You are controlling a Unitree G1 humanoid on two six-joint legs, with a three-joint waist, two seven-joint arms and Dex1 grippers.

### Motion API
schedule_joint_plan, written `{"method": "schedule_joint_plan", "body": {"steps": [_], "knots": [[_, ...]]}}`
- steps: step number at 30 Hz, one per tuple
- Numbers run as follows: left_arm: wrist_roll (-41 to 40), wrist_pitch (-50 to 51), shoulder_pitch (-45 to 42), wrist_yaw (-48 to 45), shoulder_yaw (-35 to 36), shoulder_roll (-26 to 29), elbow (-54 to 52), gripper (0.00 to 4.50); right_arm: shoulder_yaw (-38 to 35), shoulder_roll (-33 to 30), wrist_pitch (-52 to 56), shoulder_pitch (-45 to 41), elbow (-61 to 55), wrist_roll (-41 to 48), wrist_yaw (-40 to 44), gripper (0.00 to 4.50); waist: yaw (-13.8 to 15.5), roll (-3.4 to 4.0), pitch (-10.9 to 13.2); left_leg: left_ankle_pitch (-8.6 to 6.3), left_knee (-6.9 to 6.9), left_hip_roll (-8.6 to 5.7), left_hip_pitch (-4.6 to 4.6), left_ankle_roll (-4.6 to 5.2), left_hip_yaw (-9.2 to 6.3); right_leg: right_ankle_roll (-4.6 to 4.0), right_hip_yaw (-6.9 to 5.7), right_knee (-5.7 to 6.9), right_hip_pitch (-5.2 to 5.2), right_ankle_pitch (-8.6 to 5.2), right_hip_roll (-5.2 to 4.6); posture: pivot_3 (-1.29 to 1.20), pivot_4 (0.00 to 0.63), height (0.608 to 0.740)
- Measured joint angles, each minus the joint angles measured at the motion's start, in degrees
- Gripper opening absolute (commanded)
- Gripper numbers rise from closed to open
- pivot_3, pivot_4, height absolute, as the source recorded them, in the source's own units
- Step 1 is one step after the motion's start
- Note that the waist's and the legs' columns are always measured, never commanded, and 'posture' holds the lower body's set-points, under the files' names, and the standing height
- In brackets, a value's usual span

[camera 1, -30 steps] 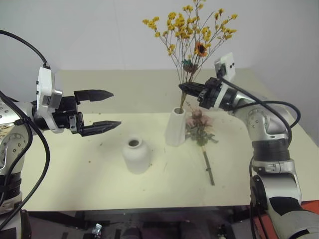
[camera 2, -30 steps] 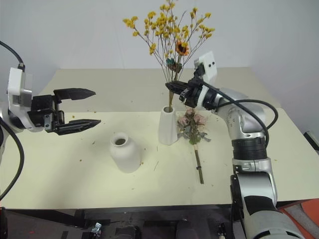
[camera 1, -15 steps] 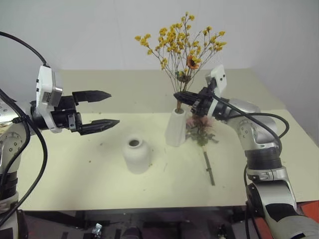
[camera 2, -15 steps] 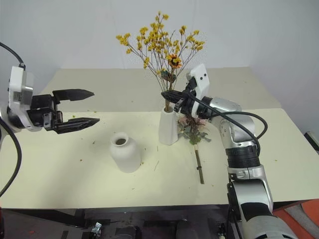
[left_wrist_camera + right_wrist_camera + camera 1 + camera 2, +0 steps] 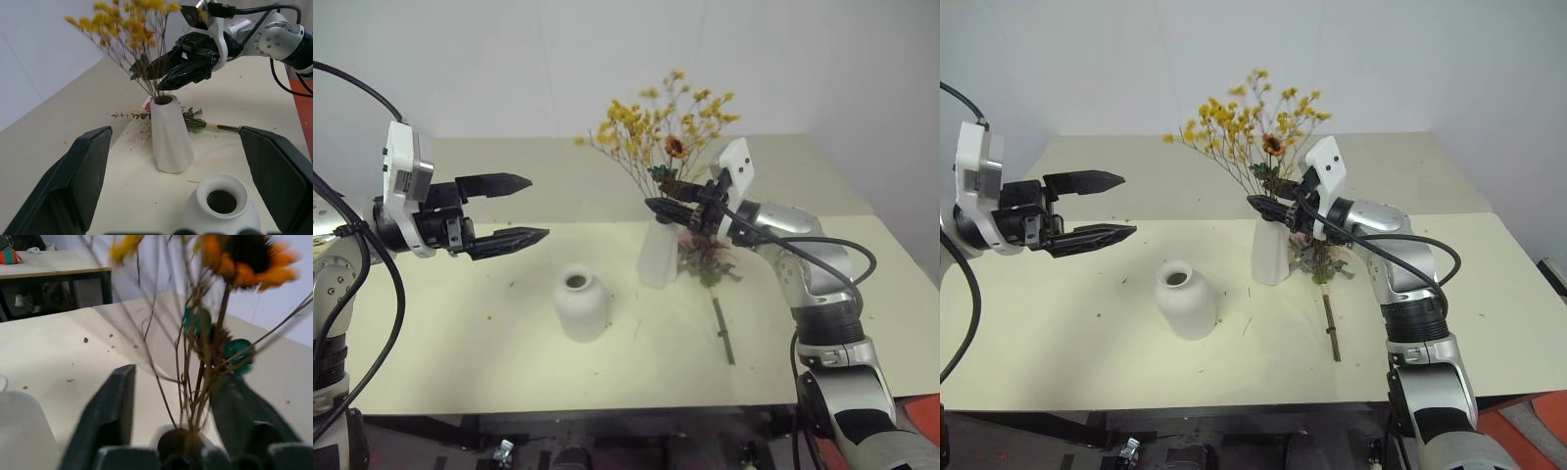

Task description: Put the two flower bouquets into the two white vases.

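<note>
The cream worktop [image 5: 460,343] carries both vases and two bouquets. The yellow dried-flower bouquet [image 5: 666,122] stands with its thin brown stems inside the mouth of the tall tapered vase [image 5: 656,257], which sits upright near the middle of the worktop; the spray leans slightly toward the robot's left. The short round-bellied vase [image 5: 580,305] stands upright and empty, nearer the robot and to the left of the tall vase, apart from it. The pink rose bouquet [image 5: 707,257] lies flat on the worktop just beside the tall vase on its right, blooms toward the vase, its stem [image 5: 722,328] pointing toward the robot. The right tool [image 5: 668,210] is positioned just above the mouth of the tall vase, pointing level toward the robot's left; its two black fingers stand apart on either side of the stems, gripping nothing. The left tool [image 5: 514,209] hovers over the left part of the worktop, well apart from both vases, fingers spread wide and empty, pointing toward the tall vase.
</note>
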Motion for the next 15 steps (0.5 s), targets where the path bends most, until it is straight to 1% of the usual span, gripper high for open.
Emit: {"method": "schedule_joint_plan", "body": {"steps": [3, 4, 9, 10, 13, 15], "knots": [[-0.01, 0.00, 0.00, 0.05, 0.00, 0.00, 0.01, 4.50, -0.01, -0.93, -0.02, 0.93, -0.71, -0.02, 0.04, 4.39, 0.01, 0.00, 0.00, 0.00, 0.00, 0.00, -0.01, 0.00, 0.00, 0.00, 0.00, -0.02, 0.00, 0.00, 0.00, 0.00, 0.150, 0.740], [-0.01, 0.00, 0.00, 0.07, 0.01, 0.00, 0.01, 4.50, -0.01, -1.87, -0.01, 1.52, -1.39, -0.01, 0.15, 4.45, 0.02, 0.00, 0.00, 0.00, 0.00, -0.01, -0.02, 0.00, 0.00, 0.00, 0.00, -0.03, 0.00, 0.00, -0.01, 0.00, 0.150, 0.740], [-0.08, 0.00, 0.02, 0.12, 0.69, 0.00, -0.02, 4.50, -0.33, -7.98, 1.70, 4.43, -4.14, 0.15, 1.92, 4.45, 0.14, 0.00, 0.00, 0.00, 0.00, -0.02, -0.03, 0.00, 0.01, 0.04, 0.00, -0.06, 0.01, -0.03, -0.03, 0.00, 0.150, 0.740], [-0.16, 0.08, 0.18, 0.10, 1.00, 0.00, -0.05, 4.50, -0.34, -9.70, 2.75, 5.12, -4.77, 0.27, 2.63, 4.45, 0.18, 0.00, 0.00, 0.00, 0.00, -0.02, -0.03, 0.00, 0.01, 0.16, 0.00, -0.06, 0.02, -0.10, -0.03, 0.00, 0.150, 0.740], [-0.48, 0.46, 1.16, 0.00, 2.20, 0.01, -0.11, 4.50, -0.85, -14.64, 7.09, 6.09, -5.70, 0.86, 4.42, 4.45, 0.18, 0.00, 0.00, 0.00, 0.00, -0.01, -0.01, 0.00, 0.01, 0.18, 0.00, -0.06, 0.02, -0.11, -0.02, 0.00, 0.150, 0.740], [-1.83, 1.07, 2.62, -0.24, 3.52, 0.21, -0.48, 4.50, -0.92, -19.67, 12.00, 6.39, -7.30, 2.30, 6.52, 4.45, 0.01, 0.00, 0.00, 0.00, 0.00, 0.00, 0.00, 0.00, 0.02, 0.20, 0.02, -0.06, 0.01, -0.13, -0.02, 0.00, 0.150, 0.740]]}}
